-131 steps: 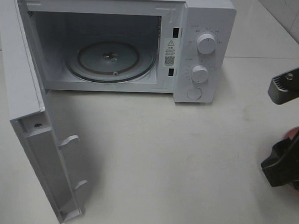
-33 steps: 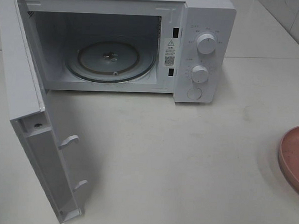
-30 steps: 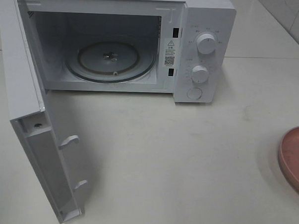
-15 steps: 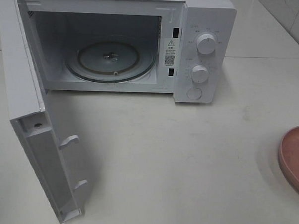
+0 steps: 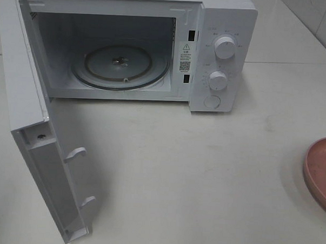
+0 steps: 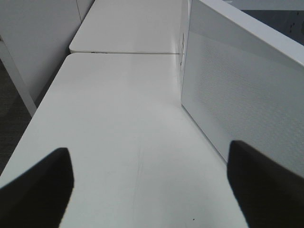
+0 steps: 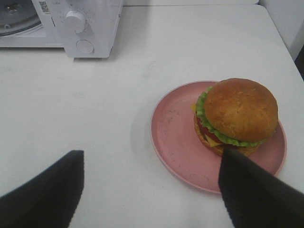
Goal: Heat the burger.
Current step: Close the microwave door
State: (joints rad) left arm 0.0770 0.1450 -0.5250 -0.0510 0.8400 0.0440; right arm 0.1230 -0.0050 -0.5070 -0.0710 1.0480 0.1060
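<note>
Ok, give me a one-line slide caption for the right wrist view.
Open right hand above the burger on its pink plate, microwave beyond.

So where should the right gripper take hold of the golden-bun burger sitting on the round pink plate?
Probably across the sides of the glossy golden-brown domed burger, at the bun's widest part, coming down from above. The dome is smooth and round, and the round pink plate under it blocks a low scoop. The right gripper is open wide enough to straddle it.
</note>
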